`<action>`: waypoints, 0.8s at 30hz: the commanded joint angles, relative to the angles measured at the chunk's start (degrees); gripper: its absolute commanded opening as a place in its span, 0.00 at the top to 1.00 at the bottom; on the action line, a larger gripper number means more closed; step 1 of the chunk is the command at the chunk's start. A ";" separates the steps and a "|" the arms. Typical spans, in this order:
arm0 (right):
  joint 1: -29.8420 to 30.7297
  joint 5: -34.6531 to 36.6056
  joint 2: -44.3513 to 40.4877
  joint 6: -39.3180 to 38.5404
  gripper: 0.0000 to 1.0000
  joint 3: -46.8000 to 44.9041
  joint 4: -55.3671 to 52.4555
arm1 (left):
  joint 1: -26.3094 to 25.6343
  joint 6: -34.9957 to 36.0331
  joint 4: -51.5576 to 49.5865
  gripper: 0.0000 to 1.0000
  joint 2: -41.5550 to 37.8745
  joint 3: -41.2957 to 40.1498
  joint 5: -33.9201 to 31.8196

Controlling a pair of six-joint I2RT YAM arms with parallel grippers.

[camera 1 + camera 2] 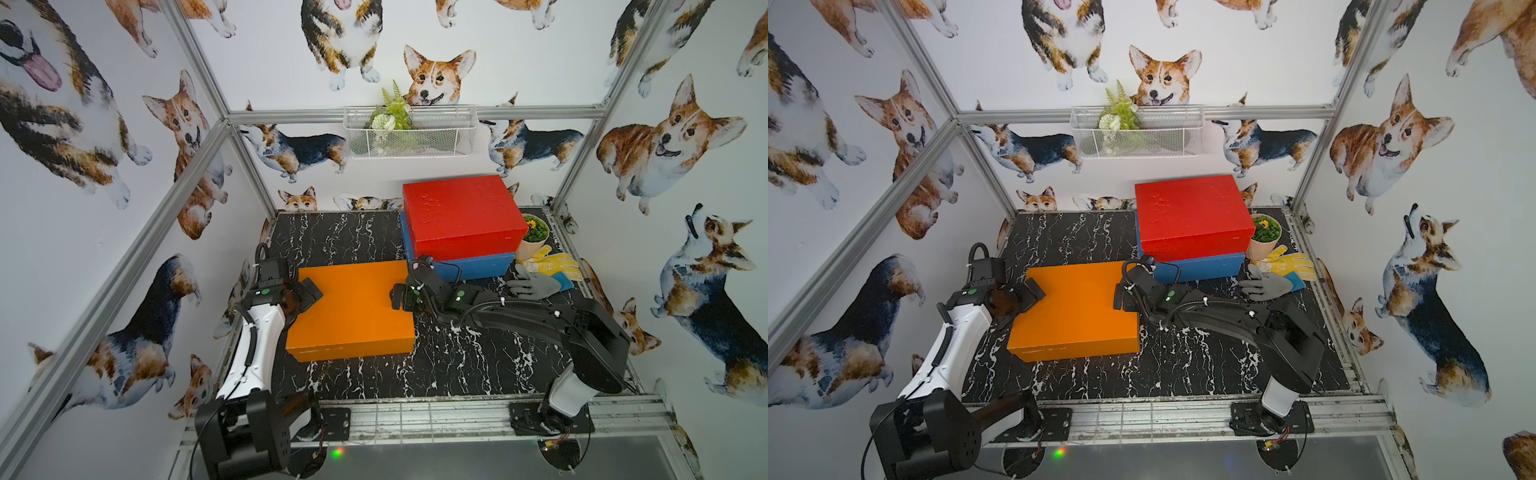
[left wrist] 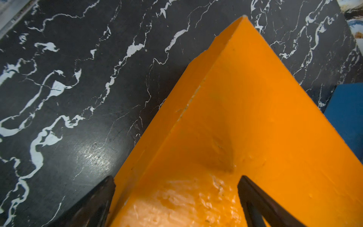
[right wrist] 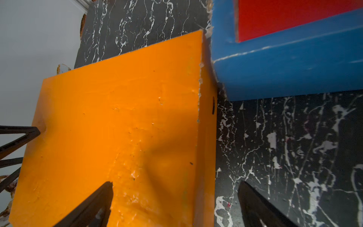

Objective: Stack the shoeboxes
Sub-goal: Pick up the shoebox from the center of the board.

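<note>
The orange shoebox (image 1: 351, 307) lies flat on the black marble table, left of centre. At the back right, the red shoebox (image 1: 459, 214) rests on the blue shoebox (image 1: 478, 268). The orange box's far right corner sits close against the blue box (image 3: 275, 74). My left gripper (image 1: 303, 301) is open and straddles the orange box's left edge (image 2: 176, 179), one finger over the lid and one outside the wall. At the opposite edge my right gripper (image 1: 399, 297) is also open (image 3: 176, 184), one finger over the lid (image 3: 137, 118) and one over the table.
A potted plant (image 1: 534, 230), a yellow glove (image 1: 552, 264) and a grey glove (image 1: 534, 284) lie right of the blue box. A white wire basket (image 1: 409, 133) hangs on the back rail. Aluminium frame posts and walls enclose the table (image 1: 457, 365).
</note>
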 commanded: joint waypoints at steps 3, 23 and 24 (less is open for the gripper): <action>-0.03 -2.11 2.49 0.72 0.00 1.36 0.89 | 0.04 -0.01 2.15 0.00 -0.29 -0.52 2.83; -1.54 -6.31 3.98 2.61 0.00 -0.45 4.17 | 2.07 -1.04 0.24 0.00 -0.74 -2.90 2.07; -0.89 -6.14 4.46 2.53 0.00 0.65 3.28 | 2.51 -1.14 0.83 0.00 -0.98 -3.47 2.57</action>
